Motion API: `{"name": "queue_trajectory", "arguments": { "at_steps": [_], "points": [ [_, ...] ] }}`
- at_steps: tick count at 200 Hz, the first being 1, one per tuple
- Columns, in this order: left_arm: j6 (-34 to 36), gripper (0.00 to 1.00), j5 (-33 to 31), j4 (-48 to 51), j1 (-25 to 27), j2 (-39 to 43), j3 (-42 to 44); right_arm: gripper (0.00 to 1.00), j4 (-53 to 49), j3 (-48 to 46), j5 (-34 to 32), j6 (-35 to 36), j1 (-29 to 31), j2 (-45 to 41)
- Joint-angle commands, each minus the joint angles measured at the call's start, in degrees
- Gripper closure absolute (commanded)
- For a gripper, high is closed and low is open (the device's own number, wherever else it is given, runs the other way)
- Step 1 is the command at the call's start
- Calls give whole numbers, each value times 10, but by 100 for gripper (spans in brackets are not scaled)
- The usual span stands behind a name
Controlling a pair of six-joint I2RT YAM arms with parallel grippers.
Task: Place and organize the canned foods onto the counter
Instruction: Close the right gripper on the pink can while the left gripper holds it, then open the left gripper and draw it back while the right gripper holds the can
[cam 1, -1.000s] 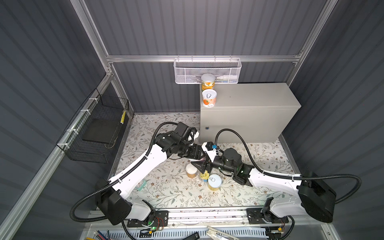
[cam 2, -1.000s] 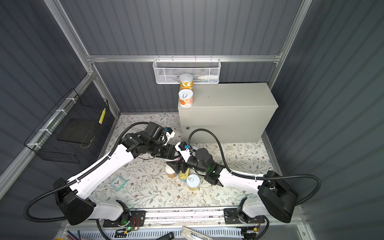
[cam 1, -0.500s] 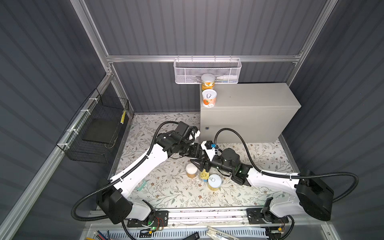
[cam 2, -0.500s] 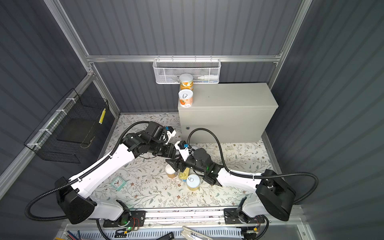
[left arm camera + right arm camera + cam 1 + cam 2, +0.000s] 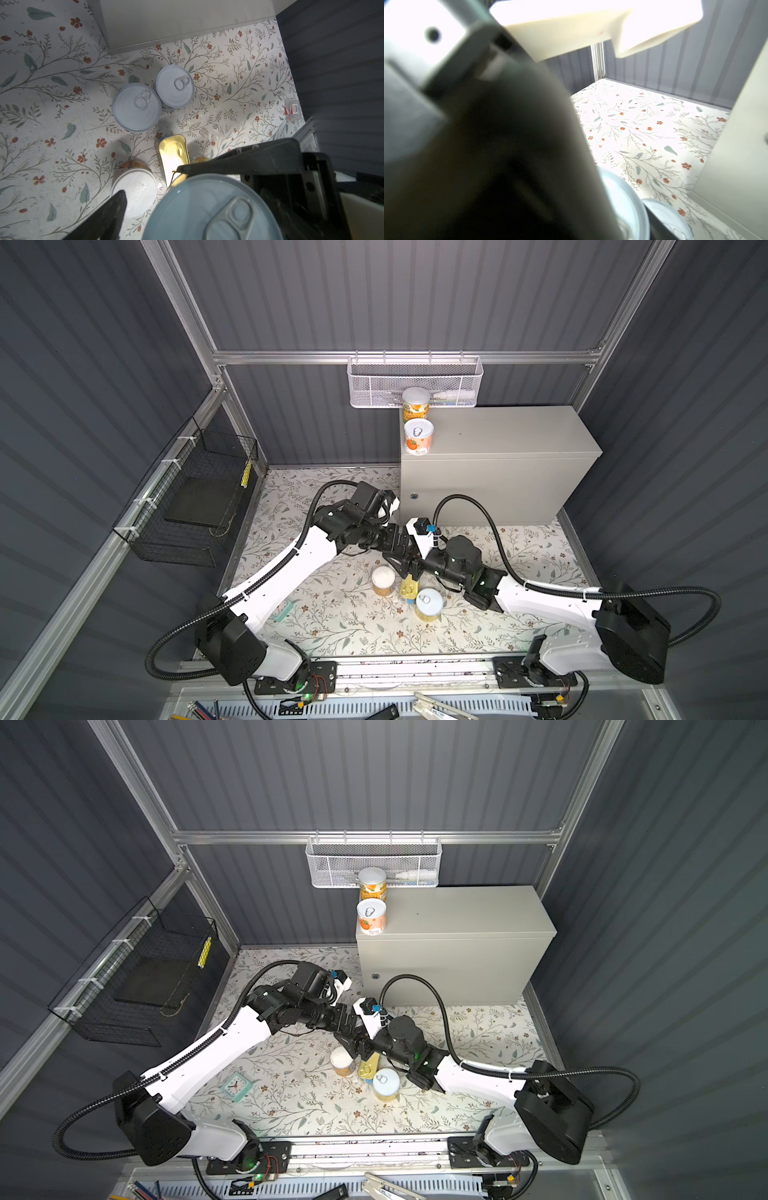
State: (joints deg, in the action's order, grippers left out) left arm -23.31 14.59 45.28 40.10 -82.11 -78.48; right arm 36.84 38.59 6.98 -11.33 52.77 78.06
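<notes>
Pull-tab can (image 5: pixel 207 207) hangs low in front of the cabinet; two cans (image 5: pixel 418 435) sit on it. Your left gripper (image 5: pixel 400 560) gapes wide, right gripper (image 5: pixel 413 568) looks clamped on the can. Handover step, I'd say; next, lift it beside those two.
</notes>
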Motion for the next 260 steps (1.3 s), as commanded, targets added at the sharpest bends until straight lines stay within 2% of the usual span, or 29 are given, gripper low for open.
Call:
{"name": "queue_trajectory", "arguments": {
  "at_steps": [1,25,134,186,260],
  "points": [
    [6,0,-10,-2,8,16,-17,37,28,0,-14,-9,-1,-11],
    [11,0,-51,9,6,24,-18,37,34,-1,-9,-15,-2,-18],
    [-5,0,-88,3,-9,69,-18,37,21,-9,-38,-8,-2,-37],
    [-4,0,-85,15,-21,83,-18,36,13,-14,-44,-5,-2,-46],
    [0,0,-36,-7,-87,122,19,36,-56,-5,-73,12,-2,-82]
  ]
}}
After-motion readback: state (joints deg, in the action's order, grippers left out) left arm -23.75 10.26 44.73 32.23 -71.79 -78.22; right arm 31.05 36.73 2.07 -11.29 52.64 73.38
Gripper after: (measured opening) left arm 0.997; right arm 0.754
